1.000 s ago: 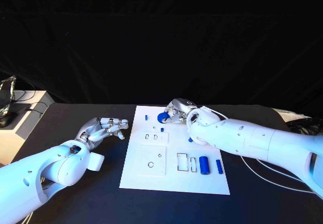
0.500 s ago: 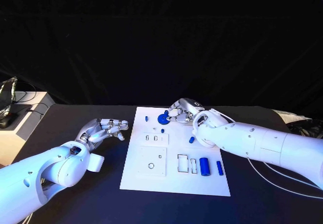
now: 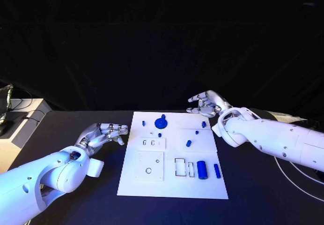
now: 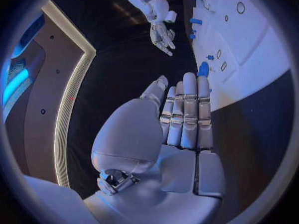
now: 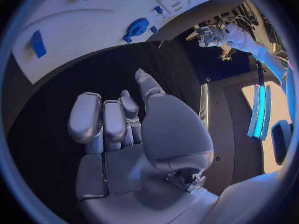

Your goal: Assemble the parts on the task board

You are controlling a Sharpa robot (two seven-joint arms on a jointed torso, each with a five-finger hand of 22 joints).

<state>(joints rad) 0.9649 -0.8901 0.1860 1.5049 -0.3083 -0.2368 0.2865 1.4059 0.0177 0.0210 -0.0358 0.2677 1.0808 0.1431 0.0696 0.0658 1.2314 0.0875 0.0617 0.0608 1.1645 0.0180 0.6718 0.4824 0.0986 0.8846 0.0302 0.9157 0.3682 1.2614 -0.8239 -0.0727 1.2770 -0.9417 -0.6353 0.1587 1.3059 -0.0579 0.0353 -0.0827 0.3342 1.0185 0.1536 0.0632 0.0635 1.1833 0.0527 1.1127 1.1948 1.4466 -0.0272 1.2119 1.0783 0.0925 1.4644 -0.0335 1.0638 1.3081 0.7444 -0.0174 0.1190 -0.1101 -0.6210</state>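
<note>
There are no words, numbers or signs to read on the white task board [image 3: 172,185], the small blue parts [image 3: 202,168] or the black table [image 3: 256,197].

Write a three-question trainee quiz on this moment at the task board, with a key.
1. True or false: the right hand holds a blue part.
2. Which part stands nearest the task board's far edge? A) round blue disc B) large blue cylinder C) a grey ring
3. Fill in: the left hand is off the board, over the black ____.

Key: 1 false, it holds nothing and is off the board; 2 A; 3 table.
</note>
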